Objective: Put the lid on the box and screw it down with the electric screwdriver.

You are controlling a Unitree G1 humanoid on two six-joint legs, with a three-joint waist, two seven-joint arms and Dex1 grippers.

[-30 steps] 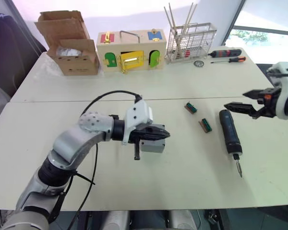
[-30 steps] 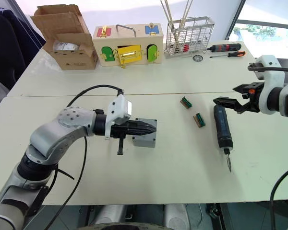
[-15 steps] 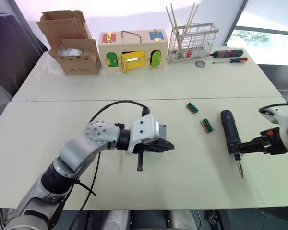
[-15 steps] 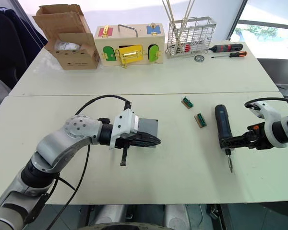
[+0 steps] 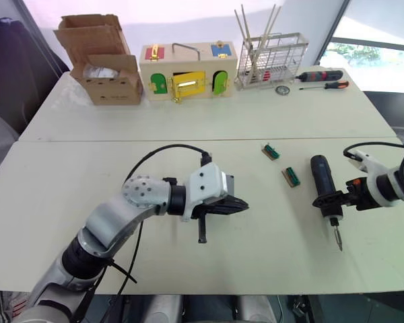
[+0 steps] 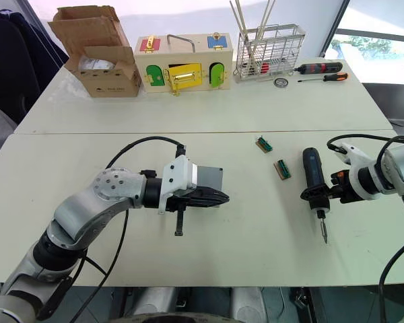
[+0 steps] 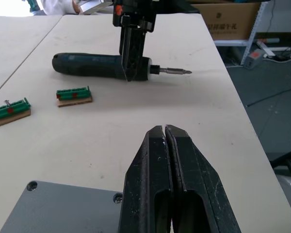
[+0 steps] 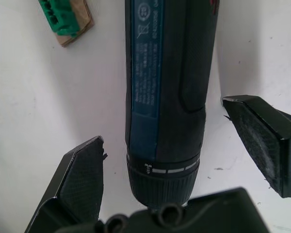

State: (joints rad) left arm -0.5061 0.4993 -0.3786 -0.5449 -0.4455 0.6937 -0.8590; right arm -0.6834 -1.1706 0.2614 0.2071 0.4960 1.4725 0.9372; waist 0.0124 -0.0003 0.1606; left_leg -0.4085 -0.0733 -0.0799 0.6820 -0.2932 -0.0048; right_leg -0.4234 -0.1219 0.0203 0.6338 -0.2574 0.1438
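The black electric screwdriver (image 5: 322,180) lies flat on the table at the right, its metal bit pointing toward the near edge. My right gripper (image 8: 174,160) is open and straddles the tool's front collar, one finger on each side with a gap to the body. My left gripper (image 7: 166,141) is shut with nothing between its fingers and rests over the grey lid (image 7: 63,208), whose flat top shows corner screw holes. The lid (image 6: 209,177) lies mid-table. The box is hidden beneath the lid and my left wrist.
Two small green terminal blocks (image 5: 270,151) (image 5: 291,177) lie between the lid and the screwdriver. Along the far edge stand a cardboard box (image 5: 104,64), a wooden box with coloured doors (image 5: 186,70), a wire rack (image 5: 269,60) and two manual screwdrivers (image 5: 321,76).
My right gripper swung from beyond the screwdriver's rear to its front end and now straddles the collar. My left gripper slid a little toward the near edge and to the right.
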